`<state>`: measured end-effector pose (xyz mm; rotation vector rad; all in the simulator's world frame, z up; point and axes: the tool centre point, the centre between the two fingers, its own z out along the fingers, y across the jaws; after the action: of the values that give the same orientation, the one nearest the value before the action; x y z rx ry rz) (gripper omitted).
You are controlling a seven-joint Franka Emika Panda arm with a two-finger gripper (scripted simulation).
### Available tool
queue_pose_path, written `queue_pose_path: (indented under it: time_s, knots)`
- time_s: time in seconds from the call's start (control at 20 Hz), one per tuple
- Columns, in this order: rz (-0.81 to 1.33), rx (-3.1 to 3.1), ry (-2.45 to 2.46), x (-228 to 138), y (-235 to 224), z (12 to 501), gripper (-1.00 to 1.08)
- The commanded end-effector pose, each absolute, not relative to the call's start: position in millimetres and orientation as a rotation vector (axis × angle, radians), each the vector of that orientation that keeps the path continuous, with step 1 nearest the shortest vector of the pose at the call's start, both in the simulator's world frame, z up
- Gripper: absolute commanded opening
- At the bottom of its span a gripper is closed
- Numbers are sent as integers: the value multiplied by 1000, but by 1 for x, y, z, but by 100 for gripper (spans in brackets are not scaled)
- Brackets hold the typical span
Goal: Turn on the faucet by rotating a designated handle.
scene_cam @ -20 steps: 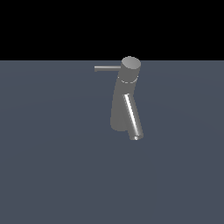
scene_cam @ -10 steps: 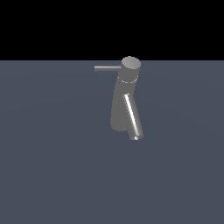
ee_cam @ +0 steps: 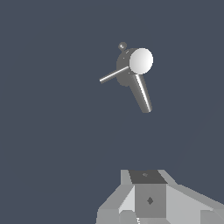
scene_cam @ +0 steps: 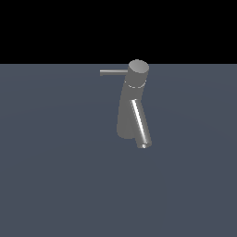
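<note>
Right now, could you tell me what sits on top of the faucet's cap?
Nothing rests on the cap of the faucet; its flat round top is bare. The handle projects sideways just below it.

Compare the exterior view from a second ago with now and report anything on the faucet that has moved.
Nothing visibly changed. The faucet stands in the same spot with the same lean, and the handle points toward the exterior view's left as before, not turned. The arm does not appear in the exterior view at either moment, and nothing has been taken hold of.
</note>
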<state>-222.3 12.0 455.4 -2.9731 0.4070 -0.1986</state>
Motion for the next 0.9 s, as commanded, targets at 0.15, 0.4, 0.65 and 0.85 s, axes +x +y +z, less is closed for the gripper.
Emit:
queue_pose_path:
  time_s: [0.15, 0.4, 0.65, 0.85]
  knots:
    - [-248, -2887, 610, -203, 22, 430, -100]
    - [-290, -2803, 776, -185, 30, 409, -100]
    - [-328, -2714, 928, -165, 37, 390, -100]
    - [-357, -2639, 1042, -149, 41, 376, -100]
